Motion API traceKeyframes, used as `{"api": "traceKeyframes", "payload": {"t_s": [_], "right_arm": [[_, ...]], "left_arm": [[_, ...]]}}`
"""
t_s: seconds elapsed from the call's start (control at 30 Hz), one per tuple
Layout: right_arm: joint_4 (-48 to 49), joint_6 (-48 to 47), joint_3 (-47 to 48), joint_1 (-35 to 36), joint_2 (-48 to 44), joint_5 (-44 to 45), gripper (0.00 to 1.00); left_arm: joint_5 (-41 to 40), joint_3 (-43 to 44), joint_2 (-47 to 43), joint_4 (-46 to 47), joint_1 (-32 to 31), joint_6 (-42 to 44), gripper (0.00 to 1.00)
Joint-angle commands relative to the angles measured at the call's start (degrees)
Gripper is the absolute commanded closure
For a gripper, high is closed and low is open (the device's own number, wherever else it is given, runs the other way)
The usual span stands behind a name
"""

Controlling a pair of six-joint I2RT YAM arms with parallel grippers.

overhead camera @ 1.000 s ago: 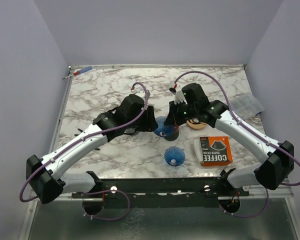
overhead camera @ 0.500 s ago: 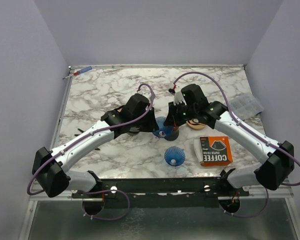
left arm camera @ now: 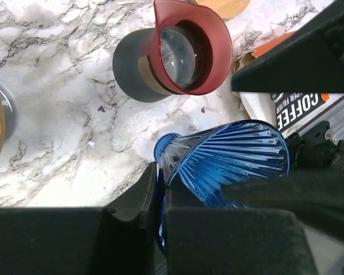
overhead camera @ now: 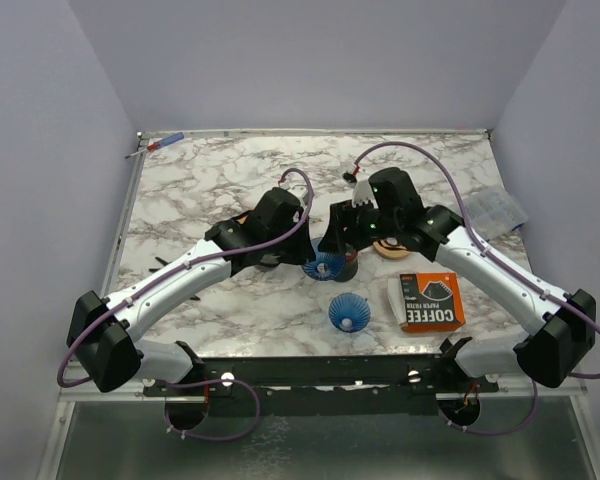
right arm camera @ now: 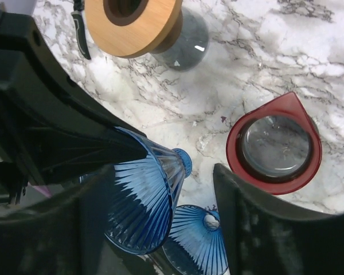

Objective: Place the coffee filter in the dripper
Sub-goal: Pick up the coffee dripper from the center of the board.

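Left gripper: jaws clamped on tilted blue dripper.
Right gripper: jaws wide apart, gripping nothing.

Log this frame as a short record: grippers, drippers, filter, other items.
left gripper: shut on tilted blue ribbed plastic dripper
right gripper: open, fingers flanking that dripper
second blue dripper: on marble table, untouched
coffee filter: none visible outside orange-and-black filter box
red-rimmed grey carafe: upright, untouched
step: filter not yet placed
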Motion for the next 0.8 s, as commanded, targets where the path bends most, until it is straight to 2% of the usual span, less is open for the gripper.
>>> {"api": "traceKeyframes", "payload": {"t_s": [0.0,0.1,0.2,0.53,0.77], "right_arm": [[2.85,1.33,0.91,-0.7,-2.21,-1.1,0.22],[3.08,2.09,0.74,-1.82,-3.05,-1.74,0.09],[4.65,3.08,-0.66,-3.55,-4.79,-3.53,0.01],[9.44,6.27,-6.63,-12.74,-9.28,-13.43,0.0],[12.83,9.09,-9.71,-19.07,-10.76,-18.74,0.0]], "left_arm": [[1.27,0.7,-0.68,0.33,0.25,2.23,1.0],[1.68,0.71,-0.9,0.33,1.04,2.8,1.0],[2.88,0.7,-1.06,0.41,1.94,4.05,1.0],[7.9,-0.57,-3.39,2.81,6.17,5.6,1.0],[8.07,0.68,-6.61,3.23,11.31,5.71,1.0]]}}
